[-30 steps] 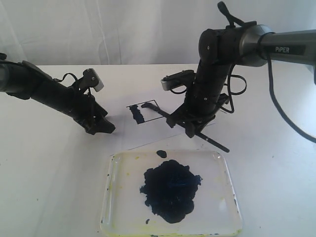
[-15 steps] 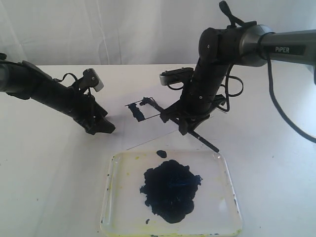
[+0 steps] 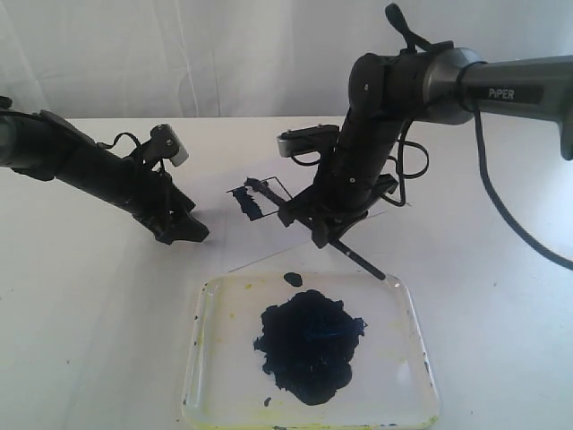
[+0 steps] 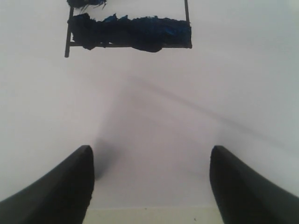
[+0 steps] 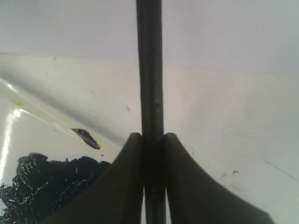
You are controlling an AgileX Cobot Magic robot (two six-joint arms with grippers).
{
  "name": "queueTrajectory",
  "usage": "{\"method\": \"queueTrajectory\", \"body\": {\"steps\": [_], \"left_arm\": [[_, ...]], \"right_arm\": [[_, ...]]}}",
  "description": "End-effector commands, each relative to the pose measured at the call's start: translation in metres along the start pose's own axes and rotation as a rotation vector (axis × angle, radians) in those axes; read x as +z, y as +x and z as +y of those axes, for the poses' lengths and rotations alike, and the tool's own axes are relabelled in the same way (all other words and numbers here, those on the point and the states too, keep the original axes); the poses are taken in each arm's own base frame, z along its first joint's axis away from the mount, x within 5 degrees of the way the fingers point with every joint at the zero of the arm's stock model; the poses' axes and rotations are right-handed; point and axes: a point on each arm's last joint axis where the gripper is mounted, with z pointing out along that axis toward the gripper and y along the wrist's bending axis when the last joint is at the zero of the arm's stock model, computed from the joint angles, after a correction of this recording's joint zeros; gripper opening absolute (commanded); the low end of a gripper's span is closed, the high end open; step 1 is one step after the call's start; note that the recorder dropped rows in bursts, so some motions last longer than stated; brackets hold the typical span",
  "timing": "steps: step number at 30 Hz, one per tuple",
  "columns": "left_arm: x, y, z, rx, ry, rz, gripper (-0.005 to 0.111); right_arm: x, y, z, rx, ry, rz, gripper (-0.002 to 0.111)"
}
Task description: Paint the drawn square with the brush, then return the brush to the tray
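Brush (image 3: 360, 261) is clamped between the right gripper's (image 3: 320, 228) closed fingers and slants just beyond the tray's (image 3: 192, 358) far edge. Its tip is at the partly painted drawn square (image 3: 258, 201). Left gripper (image 4: 149, 156) sits beyond the tray's far left corner, fingers spread apart.

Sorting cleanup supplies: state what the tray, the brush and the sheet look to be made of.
Tray: apparently clear glossy plastic; it is see-through, stained yellowish, and its rim glints. Brush: smooth black rod with a slight sheen; plastic or painted wood, cannot tell which. Sheet: matte white paper, thin and lying flat.
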Motion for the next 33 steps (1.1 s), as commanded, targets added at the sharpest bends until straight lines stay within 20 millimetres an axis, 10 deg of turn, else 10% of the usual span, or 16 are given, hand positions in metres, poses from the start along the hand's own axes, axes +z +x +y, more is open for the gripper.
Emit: {"method": "queueTrajectory", "body": {"steps": [1,33], "left_arm": [[0.01,0.015,-0.005,-0.007,0.049,0.061,0.072],[0.01,0.015,-0.005,0.002,0.051,0.066,0.072]], "right_arm": [[0.012,0.001,-0.001,-0.006,-0.008,0.021,0.0],[0.013,-0.005,-0.017,0.007,0.155,-0.034,0.0]]}}
